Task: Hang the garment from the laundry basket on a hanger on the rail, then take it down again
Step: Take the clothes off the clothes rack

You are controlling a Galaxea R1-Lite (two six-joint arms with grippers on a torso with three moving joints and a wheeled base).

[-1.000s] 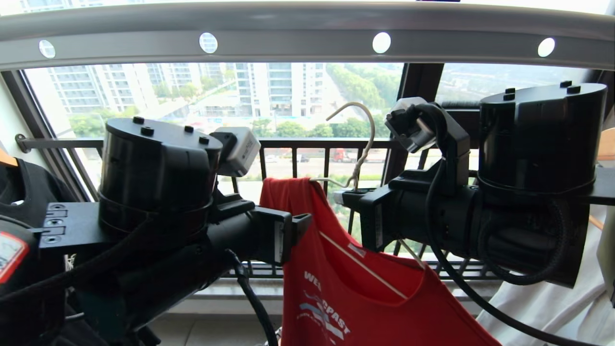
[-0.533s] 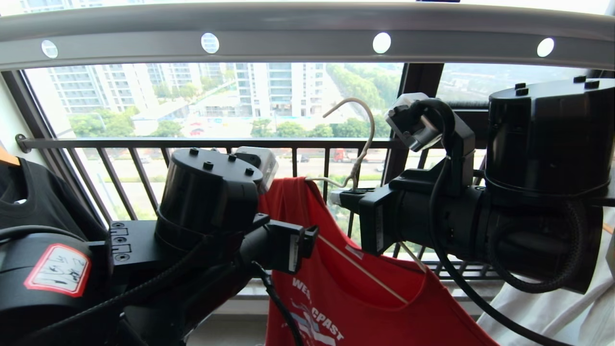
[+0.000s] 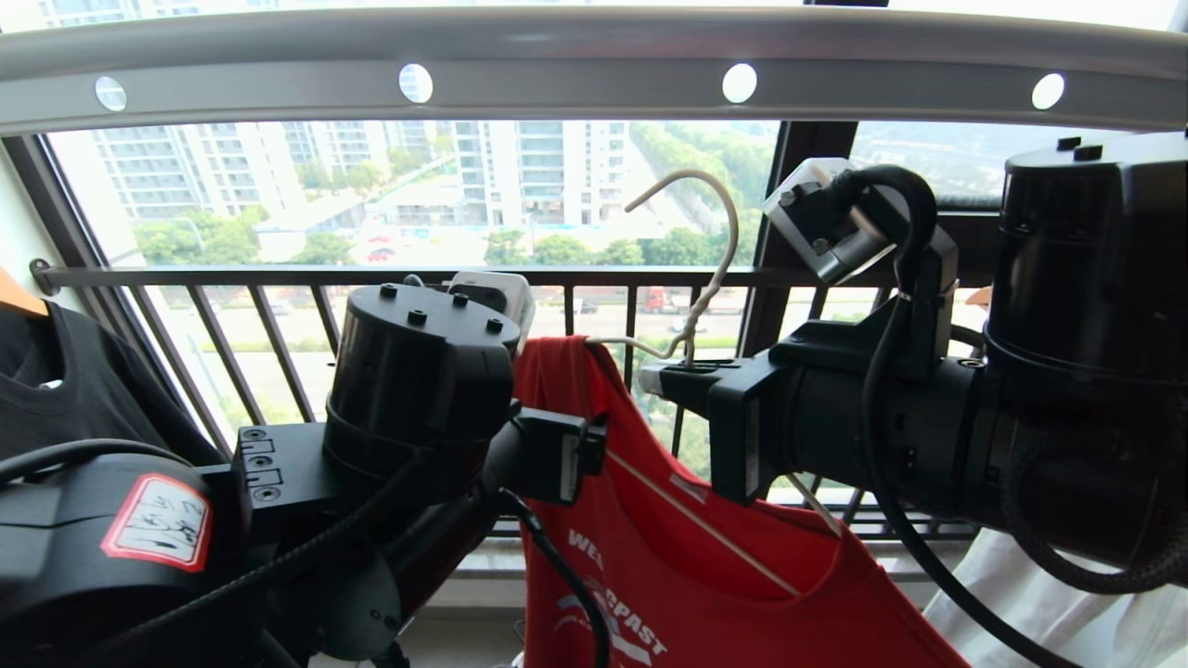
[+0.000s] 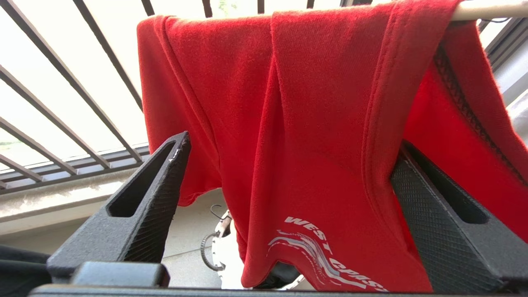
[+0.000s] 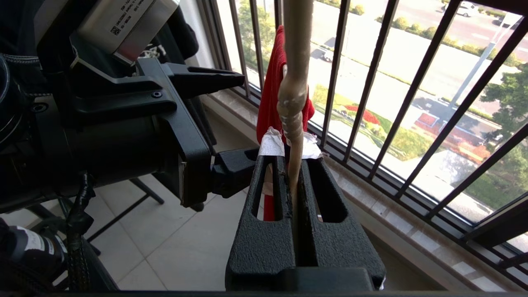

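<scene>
Change: since a second ago our left arm has swung in toward the shirt and its jaws have spread; the hook now sits higher against the window.
Rail [image 3: 594, 70]: we see one long grey bar across the top of the head view, four round holes counted, both ends cut off.
Garment [image 3: 705, 566]: one red T-shirt, draped over the hanger's left shoulder and hanging below both arms; white, blue and grey lettering on the chest (the head view cuts it off at the bottom edge).
Hanger [image 3: 715, 269]: one thin off-white wire hanger, twisted neck, big curved hook free in the air below the rail; its lower bar is mostly hidden inside the shirt.
Right gripper [image 5: 293, 165]: clenched on the hanger just under the twist.
Left gripper [image 4: 288, 152]: released, fingers [image 4: 161, 198] spread wide either side of the hanging red cloth; we cannot tell whether they touch it.
Black T-shirt [image 3: 65, 390]: one, at the far left, partly cut off.
White garment [image 3: 1049, 603]: one, lower right, mostly hidden behind our right arm.
</scene>
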